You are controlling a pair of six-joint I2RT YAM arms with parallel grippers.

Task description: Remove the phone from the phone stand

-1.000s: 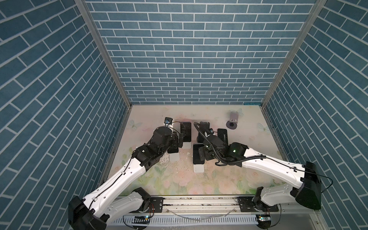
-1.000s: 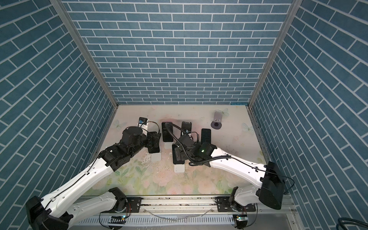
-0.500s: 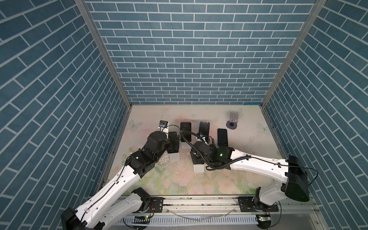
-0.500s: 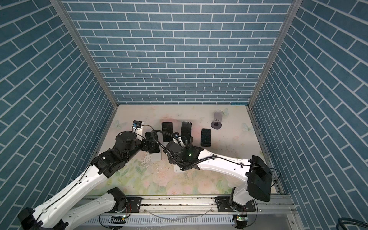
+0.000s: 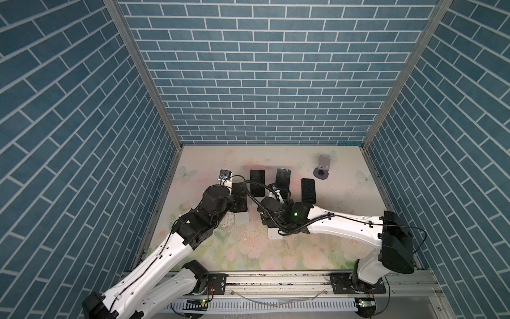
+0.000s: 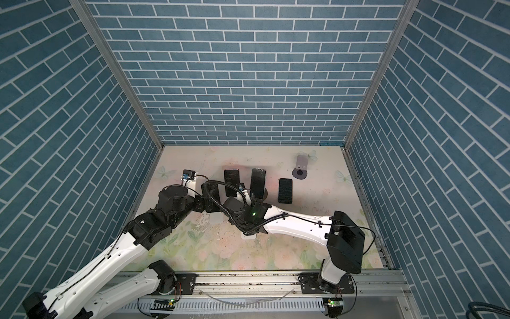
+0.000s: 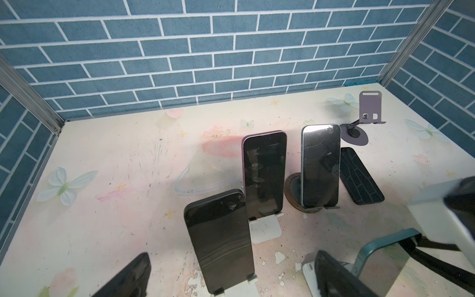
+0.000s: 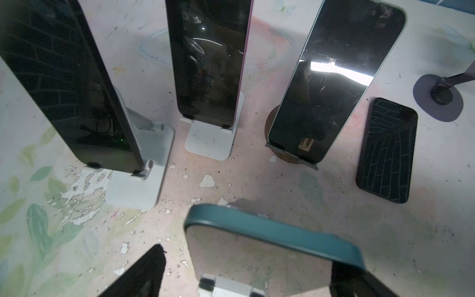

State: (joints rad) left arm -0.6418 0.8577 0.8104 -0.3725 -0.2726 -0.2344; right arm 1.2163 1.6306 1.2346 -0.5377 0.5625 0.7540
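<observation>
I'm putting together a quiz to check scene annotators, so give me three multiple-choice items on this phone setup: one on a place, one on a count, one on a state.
1. Where is the phone lying flat?
A. On the table, beside the round wooden stand
B. Stacked on another phone
C. Half off the table's edge

2. How many phones are propped on stands?
A. Two
B. Four
C. Six

3. What state is the grey stand at the back in?
A. Empty
B. Holding a phone
C. Tipped over

Key:
1 A, it lies on the table right next to that stand's base.
2 B, the black phone, purple-edged phone, silver phone and teal-edged phone each lean on a stand.
3 A, its upright plate is bare.
</observation>
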